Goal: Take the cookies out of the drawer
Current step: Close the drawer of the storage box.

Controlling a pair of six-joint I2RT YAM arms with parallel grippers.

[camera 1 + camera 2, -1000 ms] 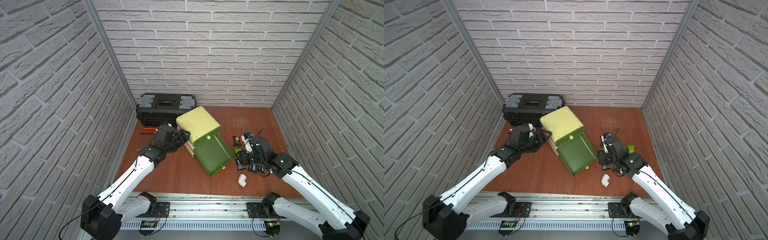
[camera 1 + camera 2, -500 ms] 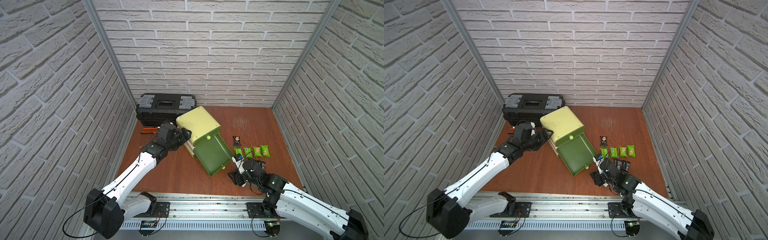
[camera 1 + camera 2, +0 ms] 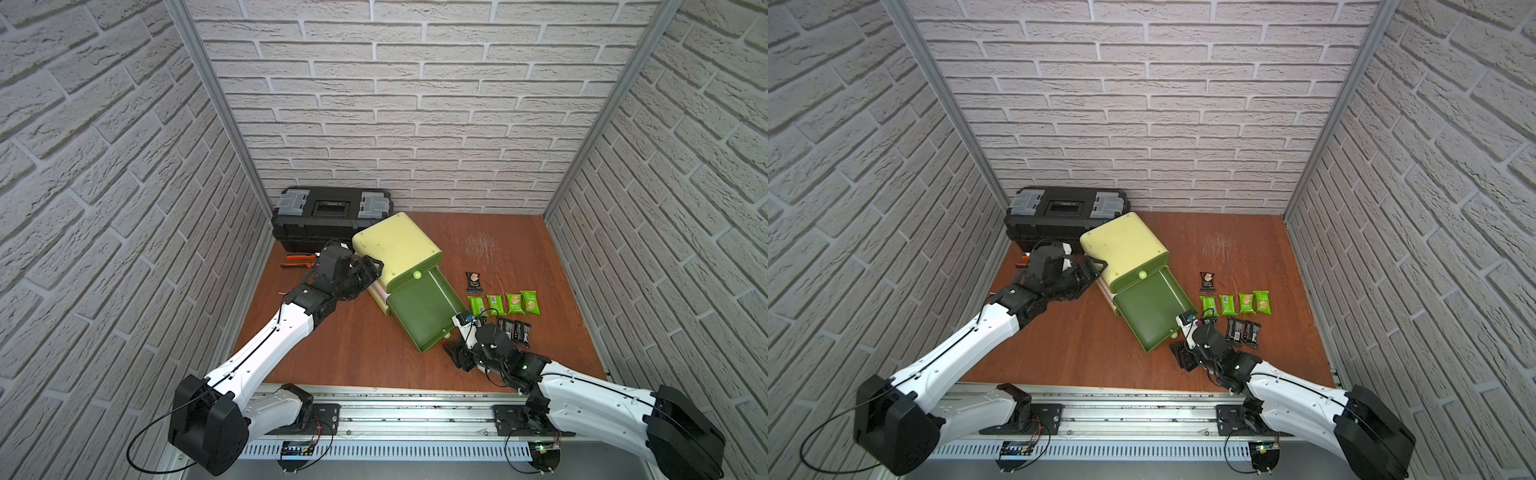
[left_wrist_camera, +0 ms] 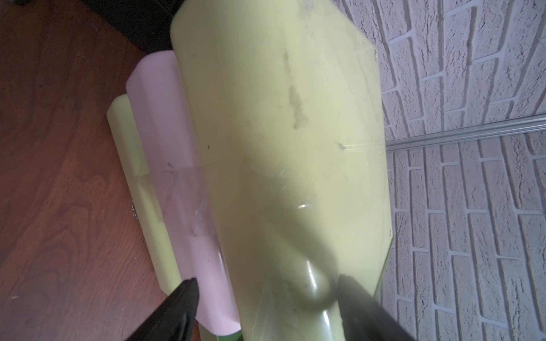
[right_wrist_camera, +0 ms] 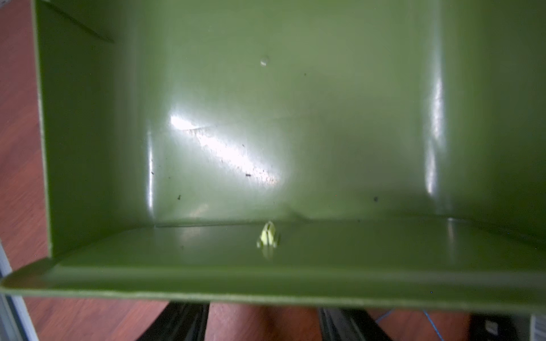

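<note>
From my console, the cookies (image 3: 494,304) all lie on the table (image 3: 353,349), outside the green drawer (image 3: 419,320), off its side wall on the right arm's side. Four green packets (image 3: 514,302) sit side by side in a row leading away from that wall. Each has its long axis across the row, skewed to the drawer's slide line. A tight cluster of black packets (image 3: 515,331) lies near the drawer's front corner, ends pointing the same way. One lone black packet (image 3: 473,282) lies farther back along the drawer.

My right gripper (image 3: 457,359) sits just off the drawer's front lip, jaws apart with only table between them. My left gripper (image 3: 372,266) straddles a corner of the cabinet (image 3: 395,245) that houses the drawer. Its jaws are wide, but I cannot tell whether they pinch it.
</note>
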